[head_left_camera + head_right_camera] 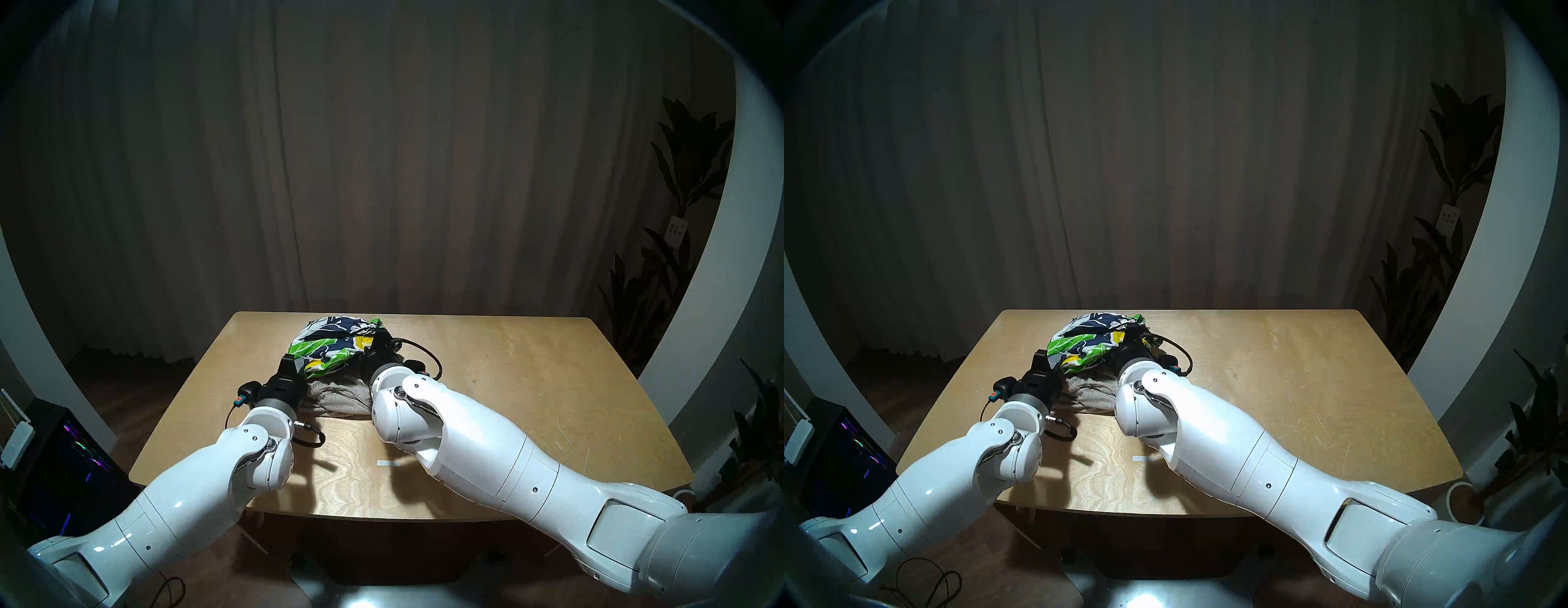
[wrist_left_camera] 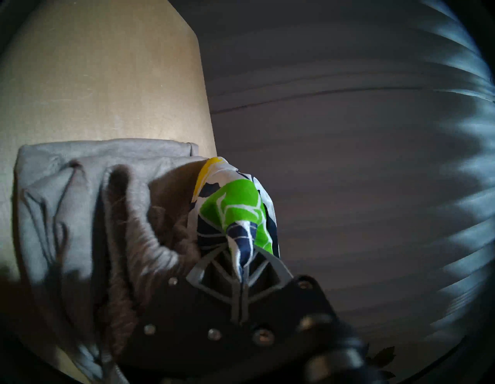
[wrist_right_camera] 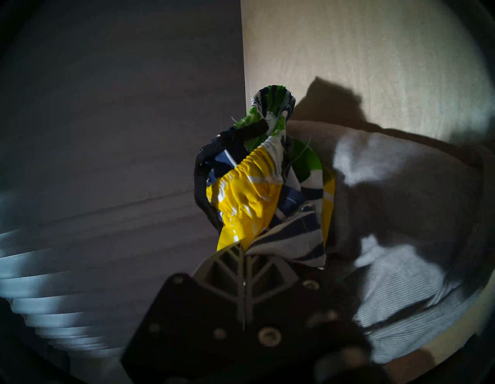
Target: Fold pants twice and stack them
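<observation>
The wooden table point(image 1: 530, 382) is pale plywood with rounded corners, its top scuffed with fine scratches toward the right edge. A small white strip of tape point(image 1: 388, 463) lies flat on it near the front edge, about midway along. Behind the far edge hangs a heavy grey-brown curtain point(image 1: 382, 170), pleated from top to floor. Past the right edge stand dark leafy plants point(image 1: 679, 178), one carrying a small white tag point(image 1: 677, 231), and a round white pot point(image 1: 1463, 501) sits on the floor by the front right corner. Off the left edge, low down, a dark computer case point(image 1: 76, 458) glows with coloured lights. Loose black cable point(image 1: 928, 586) lies coiled on the wooden floor near it.
</observation>
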Robot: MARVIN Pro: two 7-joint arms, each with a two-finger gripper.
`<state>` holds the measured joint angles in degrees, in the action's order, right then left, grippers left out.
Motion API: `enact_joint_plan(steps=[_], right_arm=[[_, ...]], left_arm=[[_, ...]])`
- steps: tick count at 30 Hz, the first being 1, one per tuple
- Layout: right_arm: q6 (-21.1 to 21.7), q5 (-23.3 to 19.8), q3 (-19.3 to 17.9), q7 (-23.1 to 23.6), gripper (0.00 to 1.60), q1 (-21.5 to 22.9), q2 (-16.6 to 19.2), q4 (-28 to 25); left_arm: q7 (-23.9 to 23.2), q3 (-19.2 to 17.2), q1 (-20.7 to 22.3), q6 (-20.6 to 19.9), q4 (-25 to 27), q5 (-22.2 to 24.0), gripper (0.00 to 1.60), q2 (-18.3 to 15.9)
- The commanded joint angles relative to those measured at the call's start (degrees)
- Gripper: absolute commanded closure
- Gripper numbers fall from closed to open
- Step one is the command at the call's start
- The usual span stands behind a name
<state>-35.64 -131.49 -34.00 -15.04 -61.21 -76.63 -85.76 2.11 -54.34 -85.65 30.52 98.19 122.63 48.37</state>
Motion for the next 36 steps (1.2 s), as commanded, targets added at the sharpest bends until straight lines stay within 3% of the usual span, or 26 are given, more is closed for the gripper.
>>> enact_joint_plan(steps=[1, 13, 19, 29, 30, 31, 32, 33, 36], right_arm=[[-0.4, 0.2, -0.3, 0.7, 1.60, -1.0, 1.2, -4.3], [-4.6, 0.6, 1.6, 1.1, 1.60, -8.8, 6.1, -13.1], [-4.9, 0.2, 1.7, 1.4, 1.60, -9.7, 6.9, -12.9], [-4.4, -0.1, 1.5, 1.2, 1.60, -8.6, 5.3, -9.2], [-4.3, -0.2, 1.5, 1.2, 1.60, -8.4, 5.1, -9.0], [-4.2, -0.2, 1.4, 1.1, 1.60, -8.3, 5.1, -8.9], [-4.1, -0.3, 1.4, 1.1, 1.60, -8.3, 5.0, -8.8], [-4.0, -0.3, 1.4, 1.1, 1.37, -8.2, 5.0, -8.7], [-3.4, -0.7, 1.3, 0.9, 1.01, -8.0, 4.8, -8.5]], left_arm=[[-0.3, -1.2, -1.6, 1.6, 3.4, -0.3, 1.60, -2.0], [2.9, 1.0, -1.8, 2.3, 4.1, -1.7, 1.60, -2.2], [5.1, 2.7, -1.1, 3.7, 4.1, -3.8, 1.60, -1.9], [8.3, 4.6, -0.6, 5.7, 4.5, -5.3, 1.57, -1.7], [8.5, 4.7, -0.6, 5.9, 4.5, -5.4, 1.34, -1.6], [8.6, 4.7, -0.6, 6.0, 4.5, -5.4, 0.87, -1.6], [8.7, 4.8, -0.6, 6.1, 4.5, -5.4, 0.82, -1.6], [8.8, 4.7, -0.6, 6.2, 4.5, -5.4, 0.03, -1.6], [9.2, 4.7, -0.6, 7.1, 4.6, -5.9, 0.00, -1.5]])
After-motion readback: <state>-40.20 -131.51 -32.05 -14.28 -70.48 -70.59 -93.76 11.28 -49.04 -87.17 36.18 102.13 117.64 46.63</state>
